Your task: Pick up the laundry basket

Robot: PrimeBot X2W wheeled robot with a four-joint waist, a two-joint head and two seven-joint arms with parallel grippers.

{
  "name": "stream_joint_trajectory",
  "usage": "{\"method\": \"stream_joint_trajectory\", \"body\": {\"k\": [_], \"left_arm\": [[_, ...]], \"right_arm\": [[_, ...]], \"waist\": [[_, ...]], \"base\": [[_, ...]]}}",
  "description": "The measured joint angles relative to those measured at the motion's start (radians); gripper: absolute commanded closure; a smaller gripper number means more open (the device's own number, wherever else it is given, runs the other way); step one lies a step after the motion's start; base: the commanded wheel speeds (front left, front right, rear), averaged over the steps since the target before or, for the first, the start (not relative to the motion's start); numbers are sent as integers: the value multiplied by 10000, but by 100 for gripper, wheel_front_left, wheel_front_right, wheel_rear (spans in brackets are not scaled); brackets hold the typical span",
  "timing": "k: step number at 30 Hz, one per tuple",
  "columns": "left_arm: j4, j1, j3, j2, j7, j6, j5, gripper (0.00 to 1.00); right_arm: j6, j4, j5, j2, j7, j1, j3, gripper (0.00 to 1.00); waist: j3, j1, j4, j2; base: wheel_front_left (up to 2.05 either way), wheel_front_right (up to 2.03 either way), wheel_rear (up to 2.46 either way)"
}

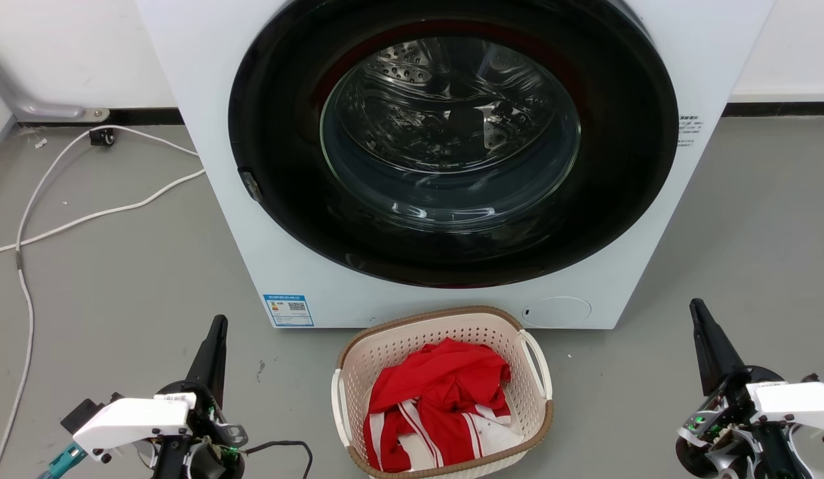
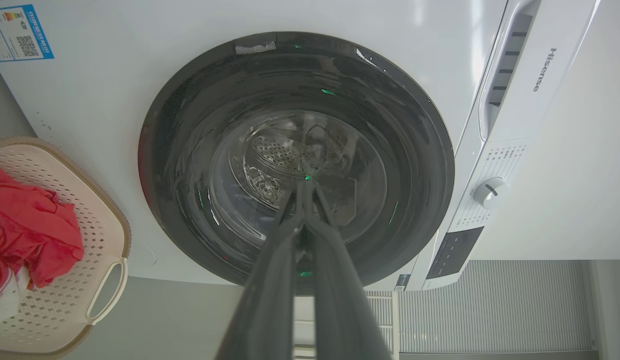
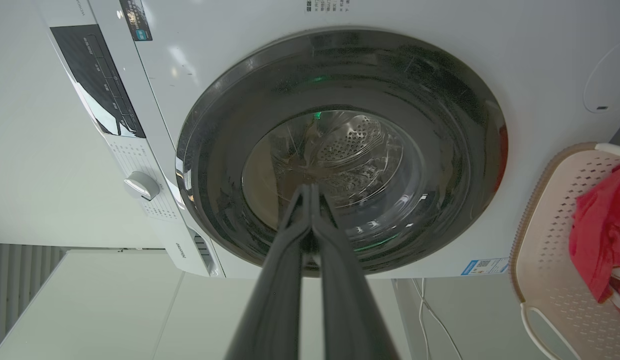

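Laundry basket, cream-white perforated plastic with a brown woven-look rim, sits on the grey floor between my two grippers, well apart from both. Left gripper and right gripper: long dark fingers pressed together, holding nothing. Load is a crumpled red-and-white garment, so I judge it light; the thin shell probably flexes. Best hold: white loop handles, left and right, one per gripper. A one-sided lift would likely tip it. White front-loading washing machine stands just behind.

My head camera is looking down, my wrist cameras are facing forward, all sharing washing machine and laundry basket.
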Motion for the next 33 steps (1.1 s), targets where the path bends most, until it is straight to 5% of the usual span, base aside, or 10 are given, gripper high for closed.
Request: {"method": "stream_joint_trajectory", "body": {"k": [31,32,33], "left_arm": [[23,8,128,-115,84,2,92,100],[100,35,127,-130,82,2,90,0],[190,115,119,-161,82,2,86,0]], "right_arm": [[0,25,-111,109,96,8,-128,100],[0,94,-111,121,90,41,-123,0],[0,196,-111,148,88,115,-115,0]], "waist": [[0,0,0,0],[-2,0,0,0],[-1,0,-1,0]], "base": [[0,0,0],[0,0,0],[0,0,0]]}}
